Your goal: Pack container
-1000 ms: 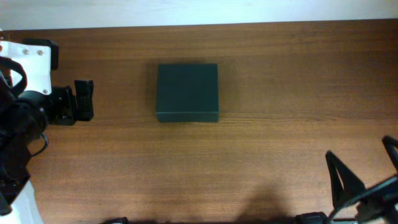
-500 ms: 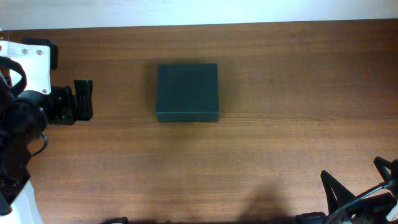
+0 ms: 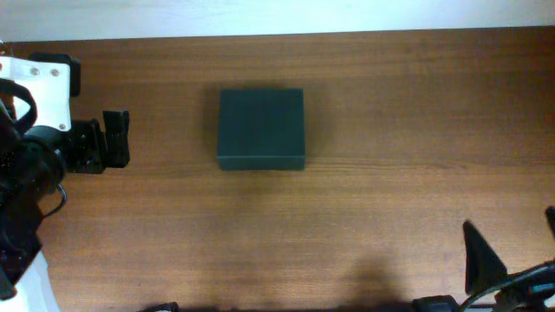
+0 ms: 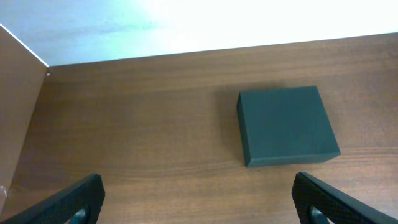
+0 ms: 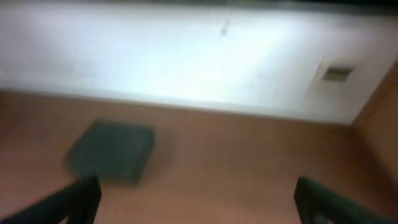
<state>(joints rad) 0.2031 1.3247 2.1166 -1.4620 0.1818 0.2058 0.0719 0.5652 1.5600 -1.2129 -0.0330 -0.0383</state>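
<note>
box [image 3: 261,128]: closed, flat on bench [image 3: 390,199], toward far edge, left of centre | my left jaws [image 3: 116,139]: spread, empty, by left edge, facing box | right jaws [image 3: 512,251]: spread, empty, near-right corner, well clear

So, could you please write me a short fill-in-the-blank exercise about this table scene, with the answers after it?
1. The lid of the container is ____.
2. Both the left tool and the right tool have their jaws ____.
3. The container rests on a table made of ____.
4. In the overhead view, the left tool is ____ from the container, not touching it.

Missing words: closed; open; wood; apart
</note>
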